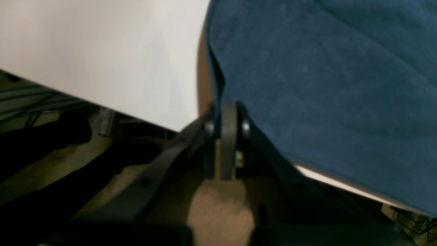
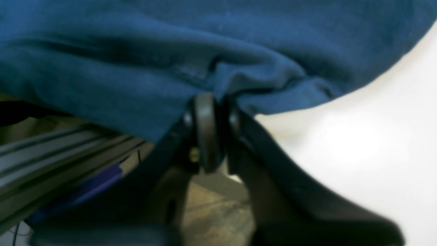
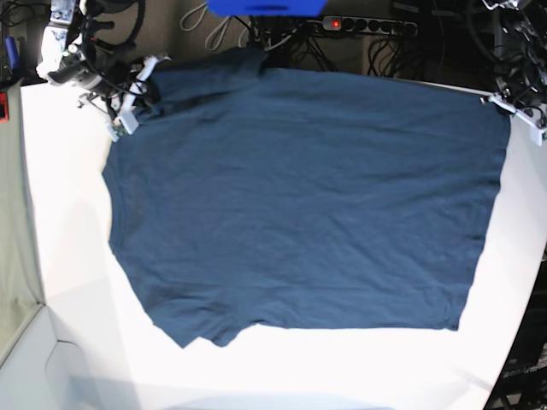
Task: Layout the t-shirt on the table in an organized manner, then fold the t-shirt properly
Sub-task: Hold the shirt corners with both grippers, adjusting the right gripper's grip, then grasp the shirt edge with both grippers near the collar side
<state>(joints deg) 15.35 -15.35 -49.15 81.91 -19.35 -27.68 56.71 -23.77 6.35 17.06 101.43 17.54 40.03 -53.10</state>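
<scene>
The dark navy t-shirt (image 3: 299,196) lies spread nearly flat on the white table (image 3: 77,282), with a sleeve poking out at the near left. At the far right corner, my left gripper (image 3: 506,107) is shut on the shirt's edge. The left wrist view shows its jaws (image 1: 227,109) pinching the cloth (image 1: 324,85) right at the table's rim (image 1: 102,51). At the far left corner, my right gripper (image 3: 128,115) holds the shirt too. In the right wrist view its jaws (image 2: 218,99) are shut on a bunched fold of cloth (image 2: 136,61) beside the tabletop (image 2: 358,143).
A power strip (image 3: 359,24) with a red light and loose cables lie behind the table's far edge. A blue object (image 3: 265,7) sits at the top of the base view. Metal frame rails (image 2: 51,153) run below the table edge.
</scene>
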